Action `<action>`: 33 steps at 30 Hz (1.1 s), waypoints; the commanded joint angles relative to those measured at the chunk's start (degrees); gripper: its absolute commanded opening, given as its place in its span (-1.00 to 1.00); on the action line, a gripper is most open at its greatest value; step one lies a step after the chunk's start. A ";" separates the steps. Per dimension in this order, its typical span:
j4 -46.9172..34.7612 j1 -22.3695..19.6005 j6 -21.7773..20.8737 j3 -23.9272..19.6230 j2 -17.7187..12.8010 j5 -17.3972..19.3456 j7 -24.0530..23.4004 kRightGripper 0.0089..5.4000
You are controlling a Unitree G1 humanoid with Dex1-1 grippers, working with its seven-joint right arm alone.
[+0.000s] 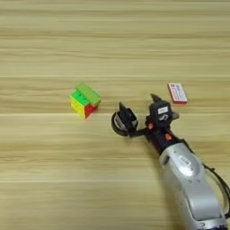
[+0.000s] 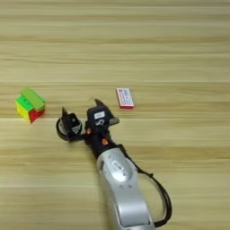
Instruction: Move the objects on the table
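Between the spread jaws' (image 1: 137, 108) two black fingers, one finger is above the black ring (image 1: 120, 124) on the table (image 1: 45, 179).

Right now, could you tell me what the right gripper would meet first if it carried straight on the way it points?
Probably nothing: the right gripper points up the picture between the puzzle cube and the white-and-red box, onto bare table. Depth is unclear.
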 commanded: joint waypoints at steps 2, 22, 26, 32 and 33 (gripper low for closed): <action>-6.40 -4.25 -1.25 -3.96 -1.05 1.68 -1.30 0.99; 34.45 -26.58 -6.01 -22.04 -15.41 1.80 -5.80 0.99; 43.59 -30.06 -9.52 -22.32 -17.65 1.29 -5.56 0.99; 52.31 -33.56 -13.88 -22.36 -19.95 1.16 -5.16 0.99; 53.23 -33.90 -14.51 -22.37 -20.23 1.24 -5.07 0.99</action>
